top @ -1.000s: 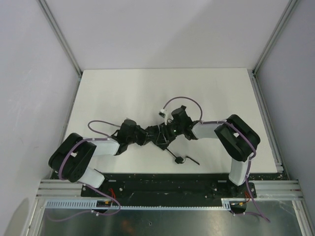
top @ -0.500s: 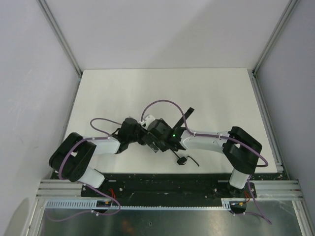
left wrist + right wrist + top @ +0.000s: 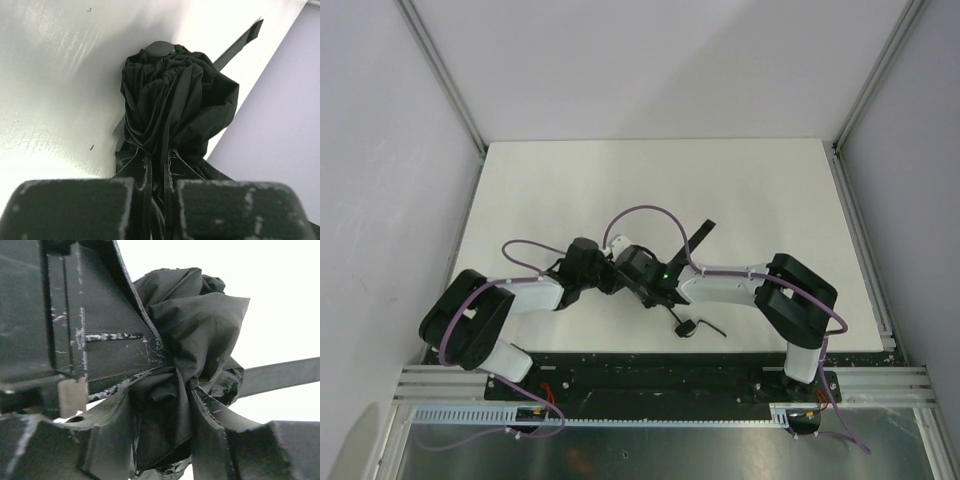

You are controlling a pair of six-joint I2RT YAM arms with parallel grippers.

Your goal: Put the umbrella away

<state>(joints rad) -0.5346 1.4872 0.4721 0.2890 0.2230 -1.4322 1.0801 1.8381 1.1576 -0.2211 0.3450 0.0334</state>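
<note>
The umbrella (image 3: 175, 100) lies on the table (image 3: 740, 180) toward its near edge, the left gripper (image 3: 160, 200) at its left, the right gripper (image 3: 165, 432) at its right.

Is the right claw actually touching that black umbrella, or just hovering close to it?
Touching. In the right wrist view, the fabric of the umbrella is bunched and pinched between the two fingers of the right claw.

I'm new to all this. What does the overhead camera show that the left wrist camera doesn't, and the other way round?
Only the overhead view: the left arm and right arm entire, the whole white table, and the umbrella's handle lying near the front edge. Only the left wrist view: the bunched canopy close up, a round cap at its far end. Both: the flat black strap poking out beyond the fabric.
</note>
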